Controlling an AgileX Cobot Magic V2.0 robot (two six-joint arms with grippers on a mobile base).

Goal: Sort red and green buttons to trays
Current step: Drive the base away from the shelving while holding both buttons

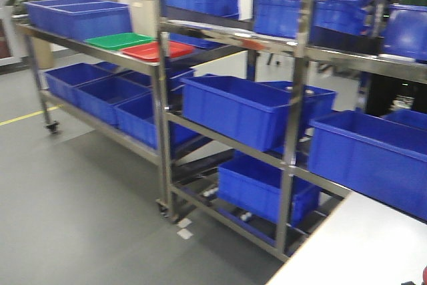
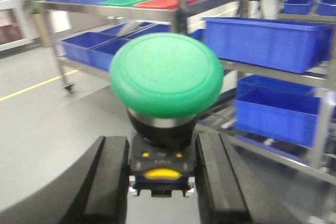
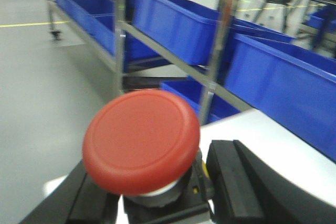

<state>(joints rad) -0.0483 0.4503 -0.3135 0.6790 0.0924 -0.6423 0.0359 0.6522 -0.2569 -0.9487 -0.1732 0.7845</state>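
Note:
My left gripper (image 2: 161, 169) is shut on the green button (image 2: 166, 74), its black jaws clamping the dark body below the round cap. My right gripper (image 3: 157, 198) is shut on the red button (image 3: 140, 140), held above a white tabletop (image 3: 262, 135). The green tray (image 1: 119, 40) and the red tray (image 1: 157, 50) lie side by side on the top shelf of a steel rack at the left; they also show far off in the left wrist view, green tray (image 2: 126, 0) and red tray (image 2: 165, 2). Only a sliver of the right gripper with the red button shows in the front view, at the lower right corner.
Steel racks (image 1: 162, 131) carry several deep blue crates (image 1: 243, 108) on all levels. Grey floor (image 1: 80, 198) with a yellow line lies in front. A white table corner (image 1: 360, 245) sits at the lower right.

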